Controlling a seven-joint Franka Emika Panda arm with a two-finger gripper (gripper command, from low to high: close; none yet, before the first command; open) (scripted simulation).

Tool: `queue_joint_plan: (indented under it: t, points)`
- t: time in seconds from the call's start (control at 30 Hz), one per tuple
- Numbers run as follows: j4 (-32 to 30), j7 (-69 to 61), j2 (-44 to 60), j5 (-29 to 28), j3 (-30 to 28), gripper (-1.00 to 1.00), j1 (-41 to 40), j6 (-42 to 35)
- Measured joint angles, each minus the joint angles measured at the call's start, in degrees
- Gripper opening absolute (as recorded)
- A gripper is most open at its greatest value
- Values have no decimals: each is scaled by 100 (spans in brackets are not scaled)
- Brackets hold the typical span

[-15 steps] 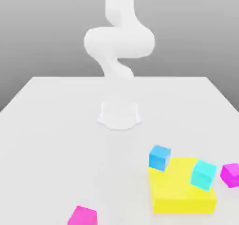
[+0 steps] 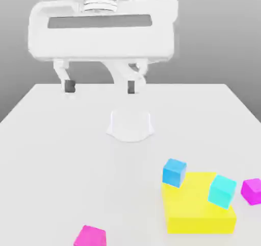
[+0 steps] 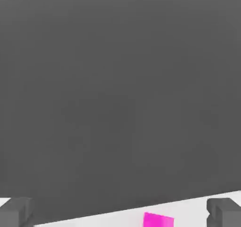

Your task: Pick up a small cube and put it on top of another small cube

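Hand (image 2: 101, 87) spread open above the white desk (image 2: 61, 163), small hot-pink cube (image 2: 92, 237) near the exterior view's bottom edge, sky-blue cube (image 2: 174, 172) at the yellow block's (image 2: 196, 204) far corner, 2 other cubes (image 2: 222, 191) to the exterior view's right

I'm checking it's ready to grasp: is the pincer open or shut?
Open: in the exterior view, the pincer's two fingertips stand wide apart, nothing between them.

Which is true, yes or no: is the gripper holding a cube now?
No, the gripper's fingers stand apart with nothing between them.
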Motion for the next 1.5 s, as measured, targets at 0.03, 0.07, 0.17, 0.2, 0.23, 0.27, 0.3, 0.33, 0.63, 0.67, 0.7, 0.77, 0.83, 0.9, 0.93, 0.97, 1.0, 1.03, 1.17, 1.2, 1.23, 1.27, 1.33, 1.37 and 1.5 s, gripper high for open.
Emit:
queue_joint_plan:
  t: [0.03, 0.07, 0.17, 0.2, 0.23, 0.27, 0.3, 0.33, 0.63, 0.67, 0.7, 0.77, 0.83, 0.9, 0.93, 0.97, 1.0, 1.03, 1.17, 1.2, 1.23, 1.27, 1.33, 1.37, 1.5]
  points:
    - [-8, 22, 208, 8, -16, 0, -16, 68]
    - [-16, 42, 416, 17, -31, 0, -43, 135]
    - [-40, 99, 1039, 51, -63, 0, -125, 338]
    - [-49, 117, 1247, 64, -70, 0, -142, 406]
    - [-57, 135, 1455, 77, -78, 0, -158, 473]
    - [-65, 151, 1663, 93, -88, 0, -170, 541]
    - [-73, 167, 1871, 109, -99, 0, -184, 608]
    - [-81, 183, 2079, 124, -105, 0, -204, 675]
    - [79, 156, 3668, 282, -42, -100, -336, 1624]
    - [79, 157, 3668, 281, -42, -100, -337, 1624]
    - [79, 158, 3668, 280, -41, -100, -337, 1625]
    - [79, 161, 3668, 277, -40, -100, -338, 1626]
    - [78, 162, 3665, 275, -39, -100, -340, 1622]
    - [15, 186, 3354, 243, -68, -100, -318, 1373]
    - [-24, 201, 3163, 222, -83, -100, -308, 1222]
    - [-64, 216, 2964, 201, -99, -100, -296, 1063]
    - [-144, 176, 2760, 164, -79, -100, -266, 939]
    - [-269, 71, 2554, 106, -7, -100, -223, 861]
    - [-830, -537, 1725, -10, 326, -100, -5, 591]
    - [-974, -716, 1517, -13, 412, -100, 72, 528]
    - [-1120, -903, 1310, -5, 493, -100, 213, 465]
    - [-1265, -1097, 1102, 12, 555, -100, 302, 403]
    - [-1556, -1494, 686, 60, 604, -100, 612, 276]
    - [-1701, -1696, 478, 86, 624, -100, 708, 214]
    - [-2283, -2517, -357, 214, 747, -100, 1118, -37]
